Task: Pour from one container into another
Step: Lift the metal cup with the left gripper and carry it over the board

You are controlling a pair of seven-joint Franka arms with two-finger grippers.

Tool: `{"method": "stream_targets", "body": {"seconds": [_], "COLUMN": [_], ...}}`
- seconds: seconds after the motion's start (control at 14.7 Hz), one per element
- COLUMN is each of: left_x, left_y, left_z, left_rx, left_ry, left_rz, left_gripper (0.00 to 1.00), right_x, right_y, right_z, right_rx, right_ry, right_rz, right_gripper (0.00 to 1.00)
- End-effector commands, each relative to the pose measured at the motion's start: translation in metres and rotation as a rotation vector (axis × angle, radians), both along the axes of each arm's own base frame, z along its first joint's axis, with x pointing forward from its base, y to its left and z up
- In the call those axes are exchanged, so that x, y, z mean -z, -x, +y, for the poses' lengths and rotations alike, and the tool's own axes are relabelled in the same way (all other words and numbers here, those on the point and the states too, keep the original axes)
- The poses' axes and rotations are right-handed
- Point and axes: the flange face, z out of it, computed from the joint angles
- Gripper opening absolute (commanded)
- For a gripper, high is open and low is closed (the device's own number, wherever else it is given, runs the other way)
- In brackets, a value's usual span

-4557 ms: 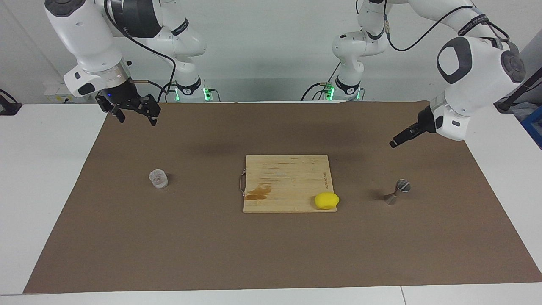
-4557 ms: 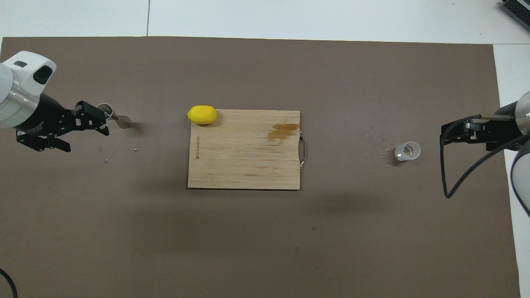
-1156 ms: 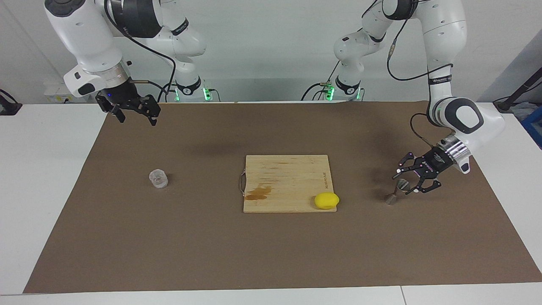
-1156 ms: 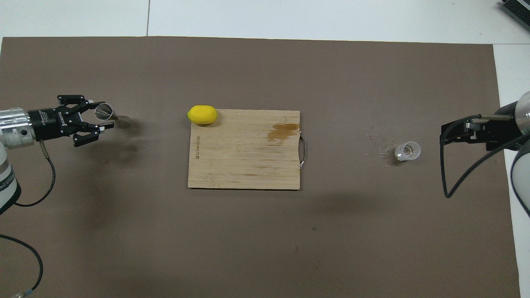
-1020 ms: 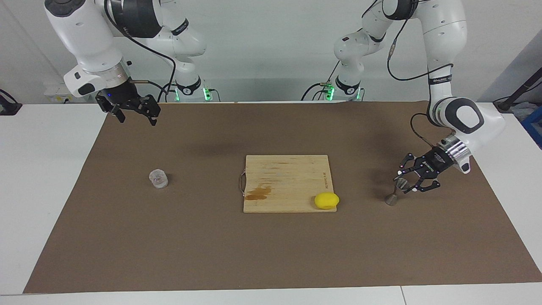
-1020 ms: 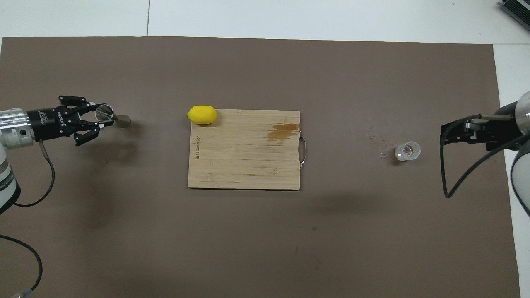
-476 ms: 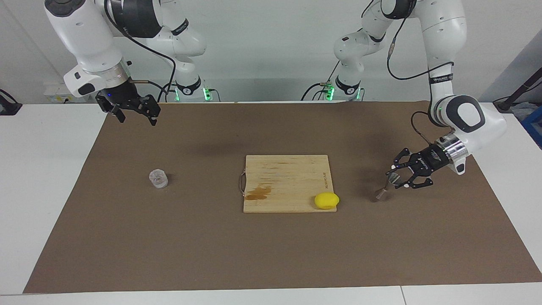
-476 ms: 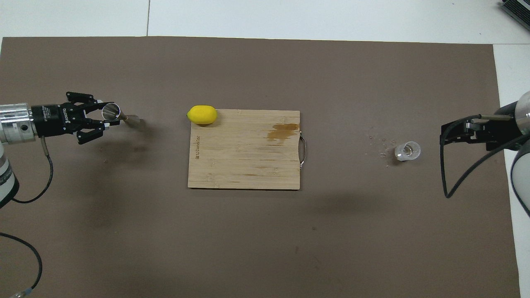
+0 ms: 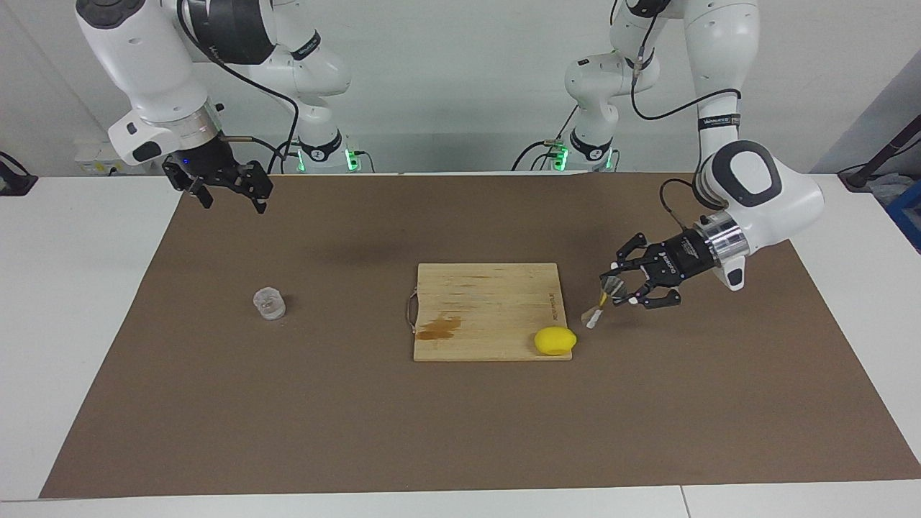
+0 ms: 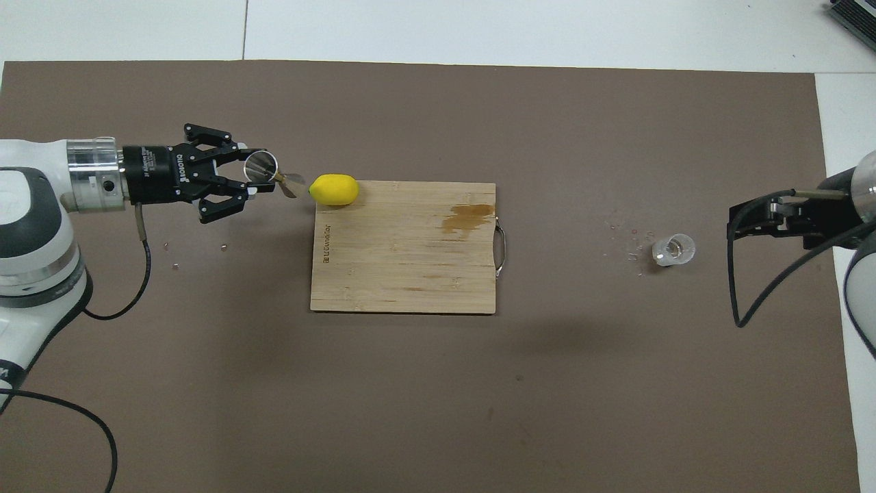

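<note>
Jigger (image 9: 603,300): shiny metal, two cones joined at a thin middle, tilted, up in the air beside the cutting board (image 9: 489,288).
Left gripper (image 9: 617,291): pinching the jigger.
Glass (image 9: 269,303): small, clear, bumpy; well apart from the board, toward the right arm's end.
Right gripper (image 9: 229,196): fingers spread, waiting.

Jigger (image 9: 601,302) is smearing with blur in the facing view, its waist sitting partly hidden inside the left gripper (image 9: 619,288); contents not showing. Glass tumbler (image 10: 673,248) is coming out too small to tell what it holds. Specks (image 10: 626,241) on the mat beside it are too tiny to identify. Lettering (image 10: 327,243) on the cutting board is reading too small. Overhead, the right arm (image 10: 859,226) is running off the edge, and the left arm (image 10: 27,233) is getting cut off too. A dark object (image 10: 852,14) is poking in at the corner, mostly cropped.
</note>
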Motion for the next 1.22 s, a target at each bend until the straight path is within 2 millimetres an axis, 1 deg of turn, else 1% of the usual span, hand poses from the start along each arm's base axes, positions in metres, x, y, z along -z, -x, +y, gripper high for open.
{"method": "stream_targets", "body": {"seconds": [0.0, 0.14, 0.27, 0.41, 0.61, 0.82, 0.88, 0.95, 1.09, 1.16], "left_x": [-0.010, -0.014, -0.012, -0.006, 0.005, 0.026, 0.039, 0.048, 0.064, 0.065], "left_y": [0.011, 0.017, 0.026, 0.039, 0.063, 0.078, 0.086, 0.087, 0.083, 0.082], "left_z": [-0.050, -0.092, -0.131, -0.170, -0.227, -0.251, -0.262, -0.266, -0.271, -0.270], "left_rx": [-0.051, -0.075, -0.109, -0.159, -0.290, -0.338, -0.358, -0.382, -0.389, -0.388], "left_ry": [0.018, -0.003, -0.015, -0.012, -0.035, -0.037, -0.035, -0.048, -0.062, -0.065], "left_rz": [0.025, 0.028, 0.035, 0.026, -0.001, 0.036, 0.066, 0.074, 0.086, 0.084], "left_gripper": [0.00, 0.00, 0.00, 0.00, 0.00, 0.00, 0.00, 0.00, 0.00, 0.00], "right_x": [-0.001, 0.000, -0.001, 0.000, 0.000, 0.000, 0.000, 0.000, 0.001, 0.001], "right_y": [0.006, 0.005, 0.006, 0.005, 0.008, 0.008, 0.007, 0.006, 0.005, 0.005], "right_z": [-0.003, -0.003, -0.003, -0.003, -0.005, -0.011, -0.013, -0.013, -0.013, -0.012], "right_rx": [-0.017, -0.017, -0.017, -0.017, -0.012, 0.011, 0.059, 0.122, 0.217, 0.258], "right_ry": [-0.019, -0.019, -0.019, -0.019, -0.020, -0.019, -0.018, -0.016, -0.015, -0.012], "right_rz": [-0.006, -0.005, -0.006, -0.005, 0.010, 0.012, 0.005, 0.003, -0.008, -0.009], "right_gripper": [1.00, 1.00, 1.00, 1.00, 1.00, 1.00, 1.00, 1.00, 1.00, 1.00]}}
